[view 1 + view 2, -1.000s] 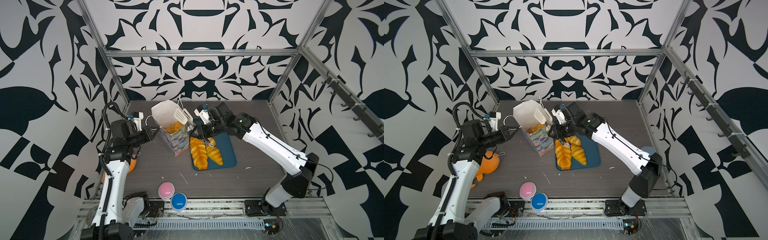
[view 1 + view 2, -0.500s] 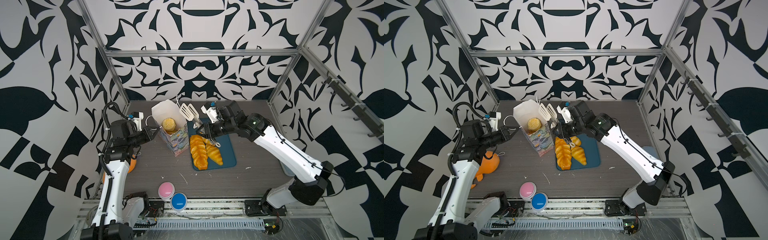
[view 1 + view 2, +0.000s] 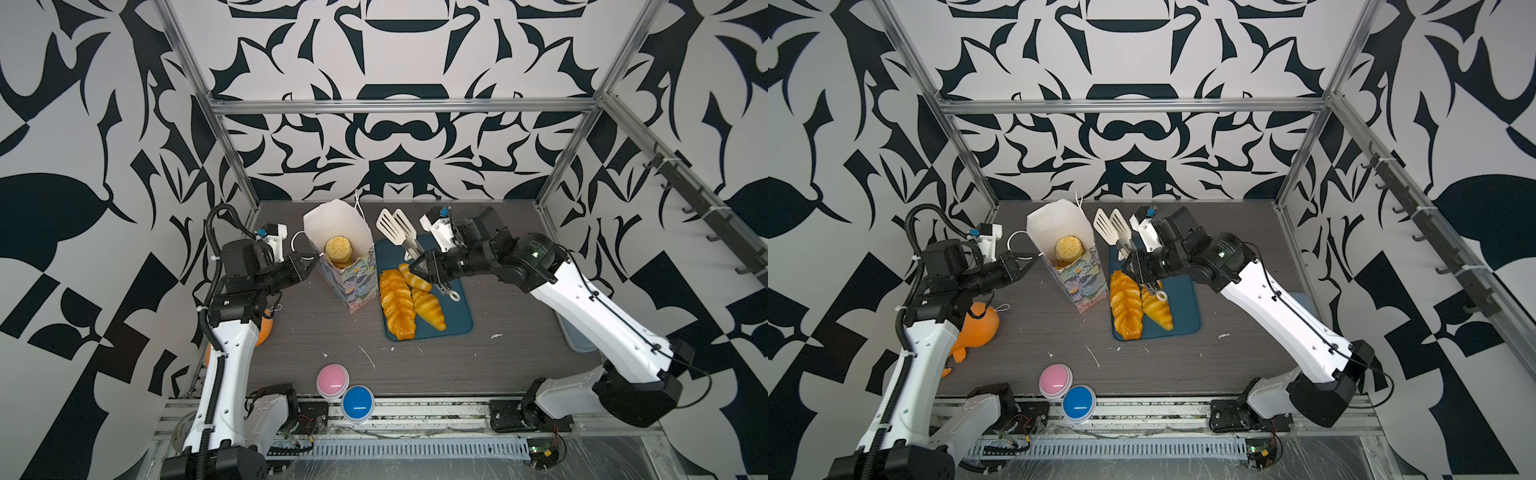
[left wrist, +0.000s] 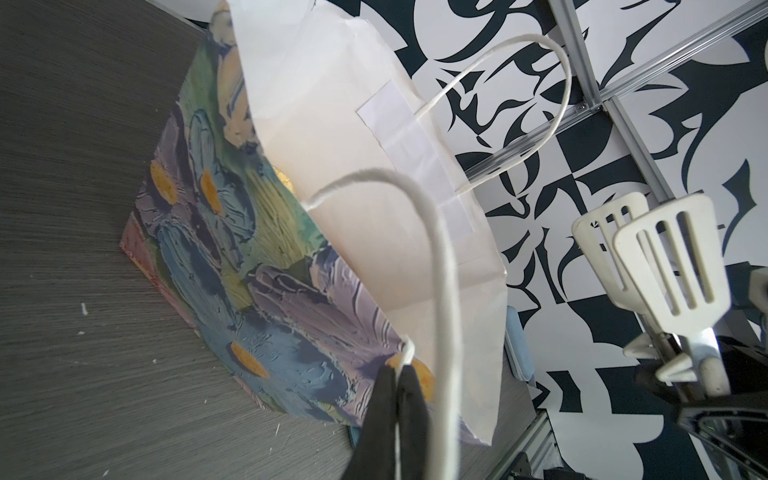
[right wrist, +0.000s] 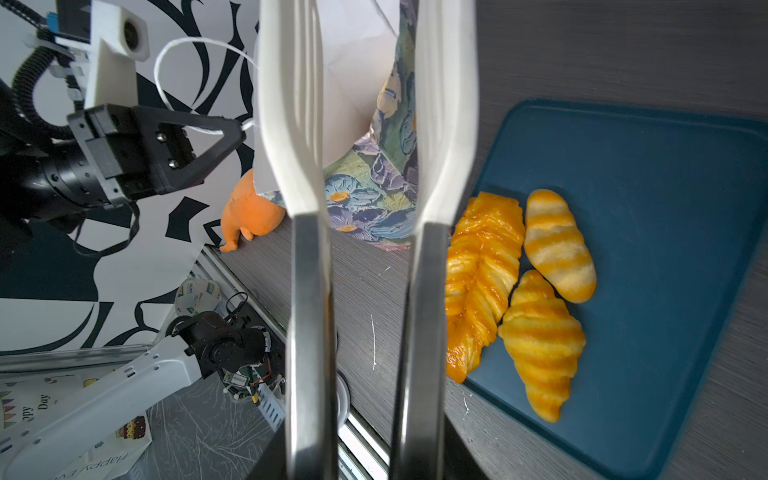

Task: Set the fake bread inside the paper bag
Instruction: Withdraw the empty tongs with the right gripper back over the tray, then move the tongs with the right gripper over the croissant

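Left gripper [image 3: 309, 262] was pinched tight on the cord handle [image 4: 446, 266] of the bag [image 3: 353, 276], arm reaching low and level. The bag stood upright on the table [image 3: 415, 365], just off the left edge of the tray [image 3: 457, 309]. Right gripper [image 3: 420, 271] was clamped round the tongs [image 3: 397, 226], blades apart and empty, angled up over the tray's far edge. One bun [image 3: 338, 248] sat on top of other bread in the bag; a braided loaf [image 3: 395, 305] and two croissants [image 3: 430, 308] lay on the tray. Looked light, glossy, probably slippery, so I'd squeeze mid-body.
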Action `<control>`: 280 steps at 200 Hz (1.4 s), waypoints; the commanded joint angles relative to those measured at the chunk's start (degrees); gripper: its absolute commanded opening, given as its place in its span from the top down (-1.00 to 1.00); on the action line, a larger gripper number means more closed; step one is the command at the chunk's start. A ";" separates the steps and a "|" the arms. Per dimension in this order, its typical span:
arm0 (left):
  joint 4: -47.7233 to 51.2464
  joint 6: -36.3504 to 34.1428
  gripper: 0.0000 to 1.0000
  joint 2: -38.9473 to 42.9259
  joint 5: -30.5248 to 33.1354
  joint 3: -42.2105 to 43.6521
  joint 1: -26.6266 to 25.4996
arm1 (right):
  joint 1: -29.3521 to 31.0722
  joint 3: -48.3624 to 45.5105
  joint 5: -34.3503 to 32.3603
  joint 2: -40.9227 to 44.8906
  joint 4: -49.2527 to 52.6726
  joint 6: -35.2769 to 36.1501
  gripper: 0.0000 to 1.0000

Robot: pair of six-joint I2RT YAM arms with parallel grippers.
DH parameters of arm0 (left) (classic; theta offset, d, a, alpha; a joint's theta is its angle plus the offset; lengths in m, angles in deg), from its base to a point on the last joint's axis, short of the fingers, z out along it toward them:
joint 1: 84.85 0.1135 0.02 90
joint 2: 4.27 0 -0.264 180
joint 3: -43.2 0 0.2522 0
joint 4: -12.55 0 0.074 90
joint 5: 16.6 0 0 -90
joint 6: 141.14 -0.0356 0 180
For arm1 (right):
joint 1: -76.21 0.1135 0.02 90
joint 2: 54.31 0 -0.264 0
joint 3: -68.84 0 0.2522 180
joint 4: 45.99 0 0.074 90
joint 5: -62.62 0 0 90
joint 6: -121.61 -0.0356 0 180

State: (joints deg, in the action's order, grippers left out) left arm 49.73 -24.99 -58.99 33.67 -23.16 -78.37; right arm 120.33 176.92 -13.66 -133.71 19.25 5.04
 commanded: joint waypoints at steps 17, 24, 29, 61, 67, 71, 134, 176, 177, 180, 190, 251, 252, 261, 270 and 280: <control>0.38 0.22 1.00 -0.04 -0.31 -1.23 0.20 | -1.82 -2.91 -1.50 3.87 0.32 1.08 0.21; 0.36 0.22 1.00 -0.04 -0.34 -1.28 0.20 | -2.21 -3.57 -1.49 4.15 0.70 1.25 0.21; 0.31 0.24 1.00 -0.04 -0.33 -1.27 0.20 | -2.48 -4.02 -1.52 4.36 1.01 1.29 0.21; 0.51 0.26 1.00 0.14 -0.35 -1.07 0.20 | -4.48 -7.49 -1.26 5.72 2.17 1.53 0.21; 0.51 0.13 1.00 0.28 -0.35 -1.09 0.20 | -4.86 -8.18 -1.16 5.97 2.37 1.63 0.21; 0.51 0.17 1.00 0.25 -0.35 -1.10 0.20 | -5.09 -8.59 -1.10 6.00 2.59 1.63 0.21; 0.49 0.13 1.00 -0.17 -0.48 -1.34 0.20 | -7.16 -12.60 -0.49 7.06 4.77 2.35 0.18; 0.47 0.13 1.00 -0.52 -0.55 -1.42 0.20 | -7.68 -14.30 -0.49 7.50 5.94 2.74 0.17; 0.43 0.13 1.00 -0.54 -0.54 -1.39 0.20 | -7.70 -14.32 -0.47 7.54 5.93 2.75 0.17; 0.40 0.15 1.00 -0.56 -0.53 -1.52 0.20 | -7.71 -14.58 -0.52 7.59 6.05 2.76 0.16; 0.42 0.19 1.00 -0.63 -0.53 -1.54 0.20 | -7.85 -15.07 -0.53 7.74 6.17 2.92 0.16; 0.14 0.23 1.00 -1.12 -0.62 -1.63 0.19 | -8.57 -19.27 -0.11 8.19 7.04 2.97 0.04; 0.14 0.22 1.00 -1.15 -0.66 -1.63 0.19 | -8.59 -19.35 -0.10 8.20 7.00 2.99 0.04; 0.17 0.23 1.00 -1.17 -0.62 -1.56 0.20 | -8.70 -19.99 -0.02 8.25 6.80 2.92 0.04; 0.14 0.15 1.00 -1.17 -0.62 -1.54 0.20 | -8.69 -20.66 -0.01 8.36 6.67 2.71 0.03; 0.06 0.15 1.00 -1.17 -0.59 -1.38 0.20 | -8.72 -21.38 0.08 8.46 6.48 2.65 0.03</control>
State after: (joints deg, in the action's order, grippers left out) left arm 49.67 -24.99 -59.87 33.48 -23.20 -78.37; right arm 111.92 156.42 -14.29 -127.35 26.86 7.36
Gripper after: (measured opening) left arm 0.053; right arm 0.483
